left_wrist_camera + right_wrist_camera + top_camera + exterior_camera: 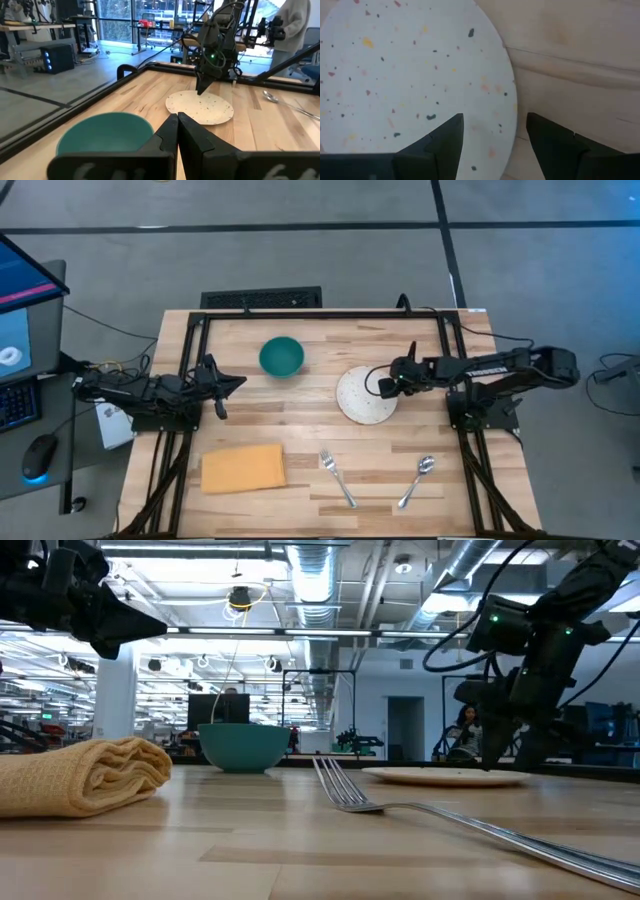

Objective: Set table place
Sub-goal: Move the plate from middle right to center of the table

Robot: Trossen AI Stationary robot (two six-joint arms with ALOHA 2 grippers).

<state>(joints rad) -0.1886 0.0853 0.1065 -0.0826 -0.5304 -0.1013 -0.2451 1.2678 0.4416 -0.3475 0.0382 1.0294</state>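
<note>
The table (300, 410), a pale plank top in a black frame, is filling the centre of the high view and is carrying every item. We are seeing a teal bowl (281, 356) toward the far side, left of centre, and a speckled plate (365, 396) to its right. Along the near edge, a folded yellow cloth (243, 468) is lying at the left, a fork (337, 477) in the middle and a spoon (416, 481) at the right, all well apart from one another.

The right gripper (383, 383) is hanging over the plate's right edge. In its wrist view its fingers (445, 137) are standing wide apart, one above the plate's (410, 75) surface and the other above bare wood, holding nothing.

The left gripper (232, 384) is waiting at the table's left side, pointing toward the bowl. In its wrist view its fingers (167, 132) are pressing together, empty, with the bowl (105, 137) just beside them.
</note>
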